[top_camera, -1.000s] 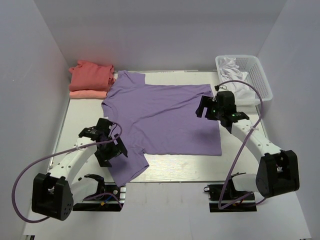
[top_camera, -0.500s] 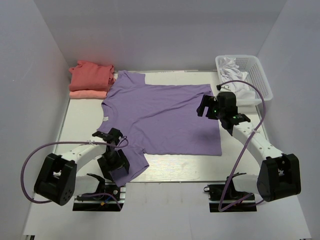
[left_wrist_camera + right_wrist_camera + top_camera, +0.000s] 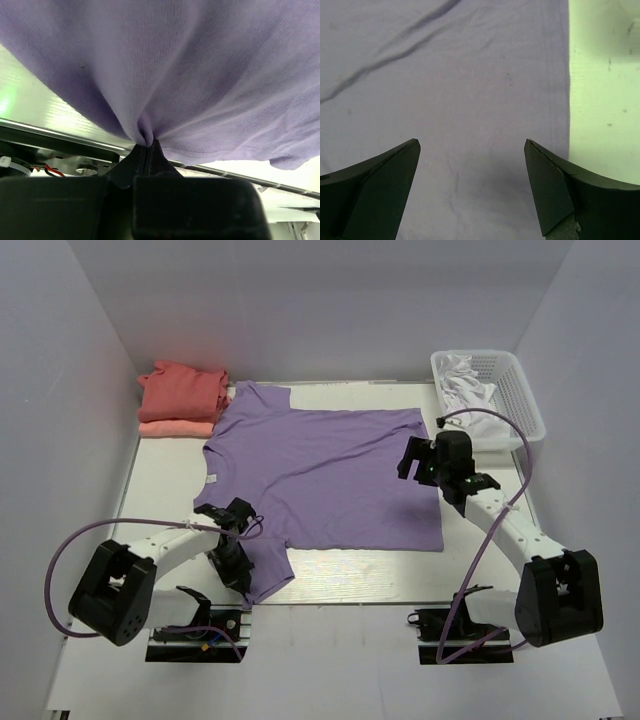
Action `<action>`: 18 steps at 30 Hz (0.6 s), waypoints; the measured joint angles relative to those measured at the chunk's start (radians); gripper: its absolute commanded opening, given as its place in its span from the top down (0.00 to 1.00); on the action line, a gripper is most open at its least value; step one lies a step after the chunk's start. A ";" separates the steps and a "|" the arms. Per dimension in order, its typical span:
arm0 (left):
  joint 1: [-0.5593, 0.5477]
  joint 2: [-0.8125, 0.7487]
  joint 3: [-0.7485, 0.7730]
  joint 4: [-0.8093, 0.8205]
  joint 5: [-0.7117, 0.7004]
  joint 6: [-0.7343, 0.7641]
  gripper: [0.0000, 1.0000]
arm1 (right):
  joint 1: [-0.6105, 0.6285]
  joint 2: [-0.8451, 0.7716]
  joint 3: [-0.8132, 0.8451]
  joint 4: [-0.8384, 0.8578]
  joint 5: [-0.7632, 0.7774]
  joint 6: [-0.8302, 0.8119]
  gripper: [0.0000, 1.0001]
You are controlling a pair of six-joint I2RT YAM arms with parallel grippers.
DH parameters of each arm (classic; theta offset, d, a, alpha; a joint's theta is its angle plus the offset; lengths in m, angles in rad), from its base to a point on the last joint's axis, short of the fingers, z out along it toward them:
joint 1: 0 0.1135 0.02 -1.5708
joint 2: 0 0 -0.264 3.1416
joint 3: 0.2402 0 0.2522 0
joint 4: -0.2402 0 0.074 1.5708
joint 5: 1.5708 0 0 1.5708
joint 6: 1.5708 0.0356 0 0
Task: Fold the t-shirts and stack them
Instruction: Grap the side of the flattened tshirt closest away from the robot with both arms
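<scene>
A large lavender t-shirt point(image 3: 320, 465) lies spread flat across the table. At its near-left sleeve, my left gripper point(image 3: 242, 576) is shut on a pinch of the purple cloth point(image 3: 200, 75), which bunches into a fold right at the left gripper's point(image 3: 146, 146) tips. My right gripper point(image 3: 406, 459) hovers open over the shirt's right part, close to the hem. In the right wrist view the right gripper point(image 3: 472, 146) has only flat purple fabric point(image 3: 445, 75) between its fingers. A folded coral-red t-shirt point(image 3: 182, 388) rests on a folded salmon-pink one point(image 3: 172, 428) at the back left.
A white plastic basket point(image 3: 522, 392) stands at the back right with white cloth point(image 3: 466, 376) in it. Bare tabletop point(image 3: 605, 100) shows right of the hem. White walls close in the left, back and right sides.
My left gripper moved down toward the near edge onto the sleeve and closed on it. The right gripper shifted slightly right and stayed open.
</scene>
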 measured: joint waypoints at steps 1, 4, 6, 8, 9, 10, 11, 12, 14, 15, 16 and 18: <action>-0.003 0.000 0.000 0.001 0.000 0.000 1.00 | 0.000 -0.010 -0.009 -0.002 0.011 0.006 0.10; -0.008 0.000 0.005 -0.005 -0.006 -0.004 1.00 | -0.001 -0.043 -0.022 -0.040 0.039 0.032 0.10; -0.014 -0.001 0.013 -0.013 -0.021 -0.005 1.00 | -0.001 -0.064 -0.026 -0.064 0.052 0.051 0.10; -0.018 -0.009 0.030 -0.023 -0.036 -0.003 1.00 | -0.001 -0.089 -0.038 -0.090 0.060 0.068 0.10; -0.019 -0.017 0.042 -0.028 -0.043 -0.003 1.00 | -0.001 -0.108 -0.053 -0.103 0.064 0.079 0.10; -0.019 -0.028 0.056 -0.031 -0.047 -0.002 1.00 | -0.001 -0.129 -0.071 -0.123 0.068 0.086 0.10; -0.019 -0.041 0.070 -0.031 -0.053 0.003 1.00 | -0.002 -0.147 -0.088 -0.147 0.072 0.092 0.10; -0.020 -0.055 0.083 -0.031 -0.058 0.006 1.00 | -0.002 -0.164 -0.103 -0.176 0.078 0.098 0.10; -0.021 -0.085 0.106 -0.030 -0.066 0.016 1.00 | -0.003 -0.196 -0.130 -0.234 0.091 0.112 0.10; -0.021 -0.102 0.115 -0.031 -0.069 0.021 1.00 | -0.003 -0.211 -0.142 -0.264 0.100 0.119 0.10; -0.022 -0.120 0.121 -0.030 -0.071 0.024 1.00 | -0.004 -0.224 -0.153 -0.290 0.108 0.135 0.10; -0.022 -0.152 0.123 -0.031 -0.077 0.030 1.00 | -0.005 -0.253 -0.185 -0.330 0.119 0.163 0.10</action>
